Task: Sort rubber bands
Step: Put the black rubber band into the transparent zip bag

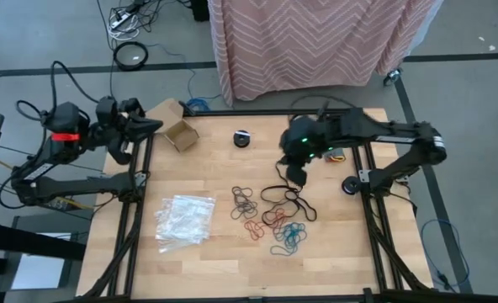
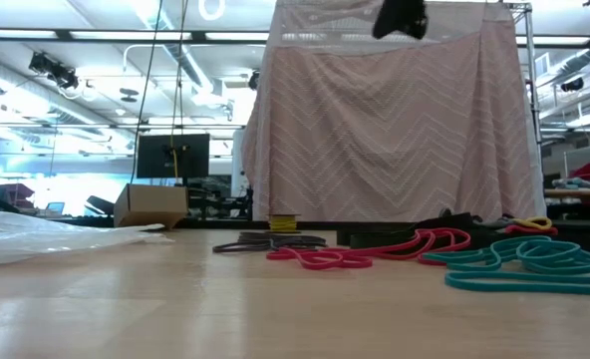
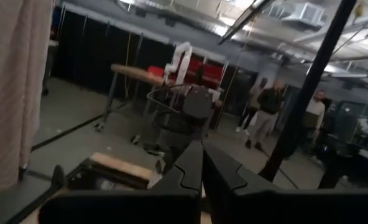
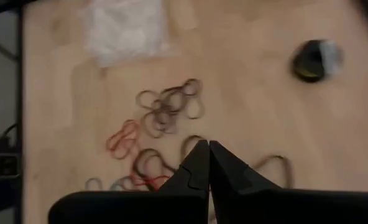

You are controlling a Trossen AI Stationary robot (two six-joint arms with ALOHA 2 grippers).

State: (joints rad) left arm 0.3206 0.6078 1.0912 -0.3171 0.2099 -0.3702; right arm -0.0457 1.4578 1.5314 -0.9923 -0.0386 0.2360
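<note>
Rubber bands point(image 1: 270, 215) spread loose on the desk point(image 1: 207, 261) in colour clusters – not yet sorted; right gripper point(image 1: 294, 175) poised over the black loops, fingers clenched on one of them; left gripper point(image 1: 152, 124) parked aside, clenched too.

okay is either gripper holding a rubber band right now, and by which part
Yes. The right gripper's fingertips are shut on a black one above the other rubber bands; the left gripper is shut and empty at the table's edge.
</note>
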